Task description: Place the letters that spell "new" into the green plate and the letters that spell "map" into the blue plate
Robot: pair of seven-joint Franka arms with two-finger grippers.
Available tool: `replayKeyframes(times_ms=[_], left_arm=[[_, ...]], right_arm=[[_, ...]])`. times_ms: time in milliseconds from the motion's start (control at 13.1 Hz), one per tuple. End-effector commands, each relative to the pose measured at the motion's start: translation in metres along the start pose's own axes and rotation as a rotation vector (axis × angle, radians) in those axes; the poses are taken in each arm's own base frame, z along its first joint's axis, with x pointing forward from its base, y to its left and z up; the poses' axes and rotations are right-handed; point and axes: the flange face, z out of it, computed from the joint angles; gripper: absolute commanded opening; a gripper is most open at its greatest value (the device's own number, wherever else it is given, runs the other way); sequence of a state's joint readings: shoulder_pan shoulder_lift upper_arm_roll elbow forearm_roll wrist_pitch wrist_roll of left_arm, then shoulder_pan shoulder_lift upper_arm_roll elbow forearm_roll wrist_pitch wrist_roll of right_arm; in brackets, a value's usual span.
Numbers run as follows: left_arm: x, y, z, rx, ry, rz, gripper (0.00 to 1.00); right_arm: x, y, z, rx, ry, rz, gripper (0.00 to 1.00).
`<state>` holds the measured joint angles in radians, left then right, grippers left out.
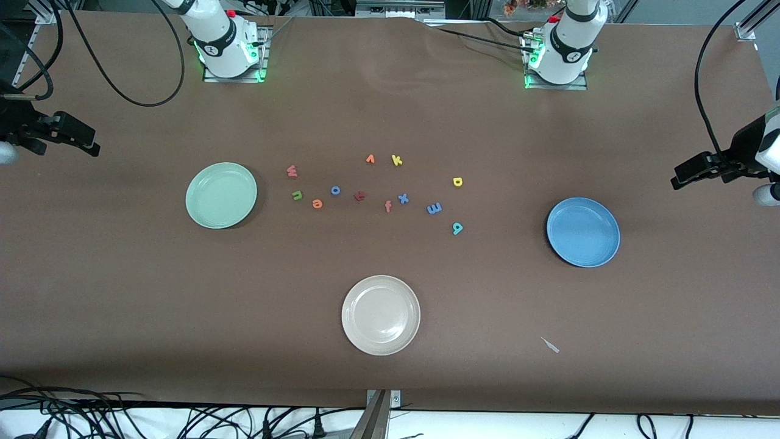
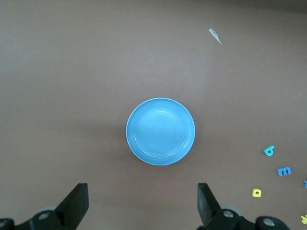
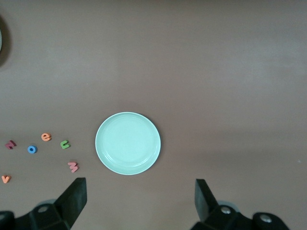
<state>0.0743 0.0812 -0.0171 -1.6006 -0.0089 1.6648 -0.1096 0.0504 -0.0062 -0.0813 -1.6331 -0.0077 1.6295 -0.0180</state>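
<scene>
The green plate [image 1: 220,195] [image 3: 127,143] lies toward the right arm's end with nothing in it. Beside it lie the salmon "w" [image 1: 292,172] [image 3: 73,166], green "n" [image 1: 297,195] [image 3: 65,144] and orange "e" [image 1: 317,203] [image 3: 46,137]. The blue plate [image 1: 583,231] [image 2: 160,132] lies bare toward the left arm's end. The periwinkle "m" [image 1: 434,208] [image 2: 284,171], teal "p" [image 1: 457,228] [image 2: 269,151] and yellow "a" [image 1: 457,181] [image 2: 257,192] lie beside it, toward the table's middle. My left gripper [image 1: 694,172] [image 2: 142,203] hangs open high over the table's end past the blue plate. My right gripper [image 1: 76,137] [image 3: 140,201] hangs open high past the green plate.
A beige plate [image 1: 381,314] sits nearest the front camera. Other letters lie among the task's own: orange "v" [image 1: 370,160], yellow "k" [image 1: 397,160], blue "o" [image 1: 335,190], a dark red letter [image 1: 359,196], salmon "f" [image 1: 387,207], blue "x" [image 1: 403,198]. A small pale scrap [image 1: 550,345] lies near the front edge.
</scene>
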Motion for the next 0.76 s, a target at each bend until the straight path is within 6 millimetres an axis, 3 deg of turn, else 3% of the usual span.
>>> replayKeyframes(times_ms=[0, 688], left_arm=[[-0.0032, 0.0008, -0.0009, -0.026, -0.001, 0.020, 1.00], [-0.0034, 0.0025, 0.0024, -0.026, -0.004, 0.023, 1.00]], right_arm=[[0.0011, 0.0001, -0.0047, -0.004, -0.004, -0.004, 1.00], [0.0004, -0.0007, -0.0047, -0.003, -0.006, -0.005, 1.00]])
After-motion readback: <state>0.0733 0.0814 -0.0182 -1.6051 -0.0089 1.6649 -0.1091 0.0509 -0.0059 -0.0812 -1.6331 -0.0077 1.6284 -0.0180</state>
